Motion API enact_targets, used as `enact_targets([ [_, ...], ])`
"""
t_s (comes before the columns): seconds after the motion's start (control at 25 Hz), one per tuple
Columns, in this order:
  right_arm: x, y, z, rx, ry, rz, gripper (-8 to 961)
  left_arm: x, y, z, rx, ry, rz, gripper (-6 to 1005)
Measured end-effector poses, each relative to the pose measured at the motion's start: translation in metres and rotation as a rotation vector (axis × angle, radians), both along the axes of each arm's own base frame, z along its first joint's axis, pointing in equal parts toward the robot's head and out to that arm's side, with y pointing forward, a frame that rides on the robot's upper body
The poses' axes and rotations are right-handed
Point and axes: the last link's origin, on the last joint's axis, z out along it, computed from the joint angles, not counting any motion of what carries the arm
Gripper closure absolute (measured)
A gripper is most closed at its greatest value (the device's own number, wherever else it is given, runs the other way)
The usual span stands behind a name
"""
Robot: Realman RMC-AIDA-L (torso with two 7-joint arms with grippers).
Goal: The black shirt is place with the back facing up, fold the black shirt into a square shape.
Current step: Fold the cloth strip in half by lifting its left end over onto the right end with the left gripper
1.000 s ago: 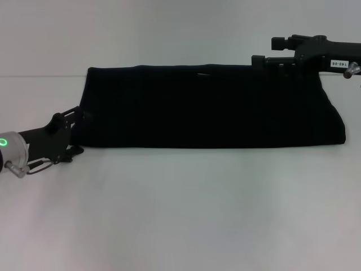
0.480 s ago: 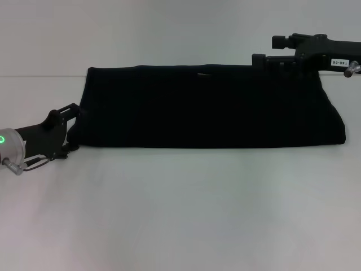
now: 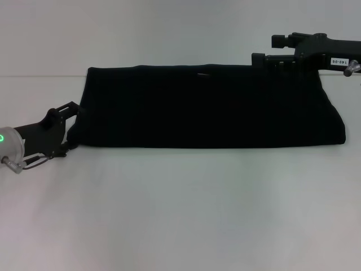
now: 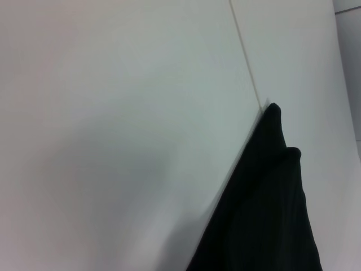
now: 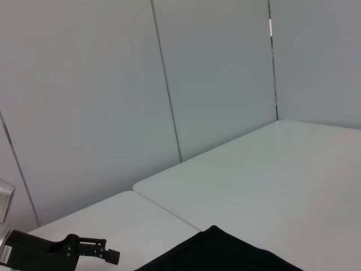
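Currently: black shirt point(image 3: 211, 107) folded into a long flat band on the white table point(image 3: 180, 209), one gripper at each end.

Left gripper point(image 3: 72, 121) sits at the shirt's near-left corner, its two fingers spread wide with the cloth edge just ahead of them; no fabric is seen pinched between them. Right gripper point(image 3: 260, 49) lies level at the far-right edge, upper and lower fingers parted, the shirt's hem directly below its lower finger; contact cannot be confirmed. Left wrist view shows a pointed shirt corner point(image 4: 273, 116) lying on the table.
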Motion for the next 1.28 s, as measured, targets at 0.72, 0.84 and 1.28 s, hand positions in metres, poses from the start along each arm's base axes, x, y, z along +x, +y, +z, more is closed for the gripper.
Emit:
enact_targets([
  [0.72,-0.0003,0.0001,0.0000,0.000,0.000,0.001,29,0.0018,0.0033,0.0004,0.005,0.019,-0.011,49],
  [0.84,-0.0003,0.0001,0.0000,0.000,0.000,0.001,29,0.0019,0.0031,0.0001,0.004,0.019,-0.012,50],
  [1.28,-0.0004,0.0000,-0.0004,-0.001,0.000,0.001,28,-0.0023,0.0017,0.0068,0.012,0.071,-0.049,49],
])
